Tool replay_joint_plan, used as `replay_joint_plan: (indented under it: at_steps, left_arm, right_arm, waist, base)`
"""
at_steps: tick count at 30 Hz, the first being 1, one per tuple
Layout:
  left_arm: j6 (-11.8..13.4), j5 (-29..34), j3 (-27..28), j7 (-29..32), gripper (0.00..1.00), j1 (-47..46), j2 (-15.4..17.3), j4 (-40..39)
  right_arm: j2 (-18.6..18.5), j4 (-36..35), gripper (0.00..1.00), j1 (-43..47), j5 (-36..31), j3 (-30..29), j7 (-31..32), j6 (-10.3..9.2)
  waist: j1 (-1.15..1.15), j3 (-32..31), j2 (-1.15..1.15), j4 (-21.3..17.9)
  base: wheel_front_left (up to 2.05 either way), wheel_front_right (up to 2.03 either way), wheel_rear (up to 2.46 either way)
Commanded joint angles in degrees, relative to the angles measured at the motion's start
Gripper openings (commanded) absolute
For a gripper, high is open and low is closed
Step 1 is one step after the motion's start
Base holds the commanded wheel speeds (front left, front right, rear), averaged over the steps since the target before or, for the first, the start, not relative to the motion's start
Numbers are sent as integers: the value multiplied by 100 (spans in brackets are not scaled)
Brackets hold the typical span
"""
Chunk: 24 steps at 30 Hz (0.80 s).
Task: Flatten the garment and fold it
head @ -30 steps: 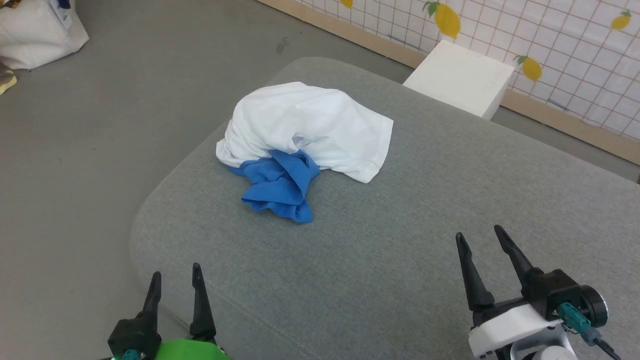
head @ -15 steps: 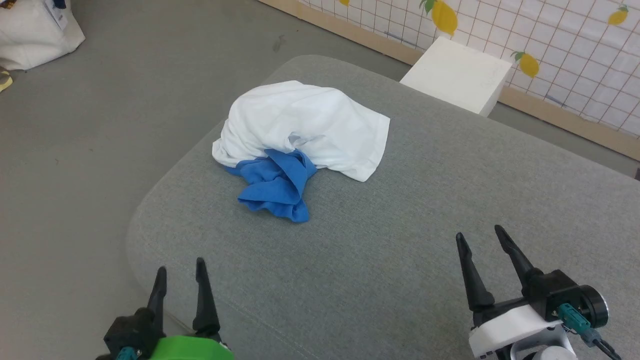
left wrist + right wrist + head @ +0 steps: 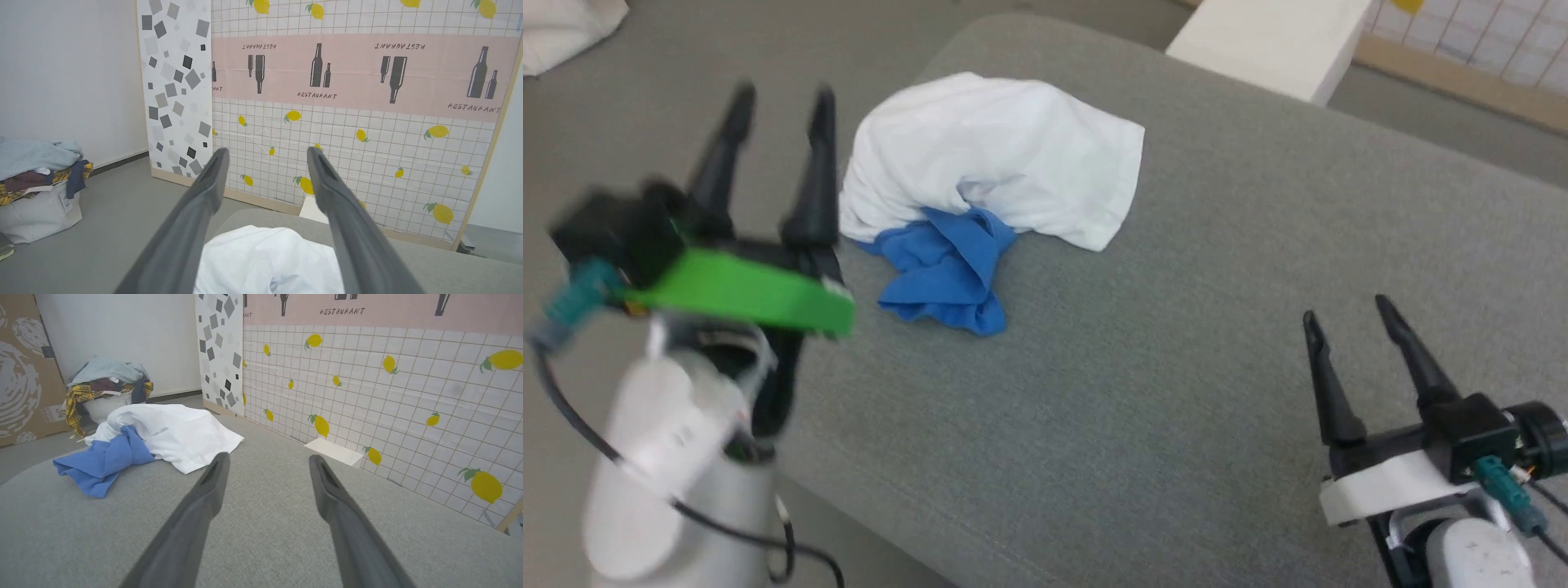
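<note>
The garment (image 3: 996,155) lies crumpled in a heap on the grey cushioned surface (image 3: 1176,367), white cloth on top with a bunched blue part (image 3: 943,269) at its near side. My left gripper (image 3: 780,90) is raised just left of the heap, open and empty, with the white cloth (image 3: 265,261) below its fingers in the left wrist view. My right gripper (image 3: 1347,314) hovers open and empty over the surface at the lower right, well apart from the garment (image 3: 163,433), which lies ahead and to the left in its wrist view.
A white box (image 3: 1270,41) stands on the floor beyond the surface's far edge, by a lemon-patterned wall (image 3: 388,388). A white bag piled with clothes (image 3: 36,192) sits on the grey floor to the left. The surface's rounded left edge (image 3: 866,131) drops to the floor.
My left gripper has risen and moved forward, up beside the garment's left side. The head camera has tilted down, shifting the scene upward. The right gripper holds about the same place.
</note>
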Motion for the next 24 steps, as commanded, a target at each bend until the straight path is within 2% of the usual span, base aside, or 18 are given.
replay_joint_plan:
  at_steps: [1, 4, 10, 11, 17, 24]
  left_arm:
    - [-24, -151, 81, 172, 100, -349, 63, 50]
    - [-27, -97, 156, 562, 100, -970, 358, 280]
    - [-24, -46, 163, 1276, 100, -1938, 730, 978]
    - [0, 64, 93, 1623, 100, -2288, 911, 1543]
    - [21, 100, -55, 2177, 100, -2378, 1044, 2359]
    - [101, 136, -170, 2925, 100, -2230, 1257, 3002]
  right_arm:
    - [-82, -135, 100, -120, -19, -21, 53, -9]
    - [-220, -423, 100, -179, 4, -47, 172, -9]
    - [-543, -1149, 100, -340, 72, -158, 412, -9]
    - [-740, -1644, 100, -496, 142, -194, 561, -9]
    - [-912, -2148, 100, -674, 238, -212, 756, -9]
    - [-1029, -2509, 100, -678, 310, -325, 913, -9]
  waist:
    - [0, 621, 0, -301]
    - [0, 946, 0, -439]
    - [0, 1683, 0, -733]
    - [0, 2122, 0, -911]
    - [0, 2556, 0, -1114]
    - [0, 2761, 0, -1261]
  base:
    - [0, 0, 0]
    - [0, 0, 0]
    - [0, 0, 0]
    - [0, 0, 0]
    - [0, 0, 0]
    - [0, 0, 0]
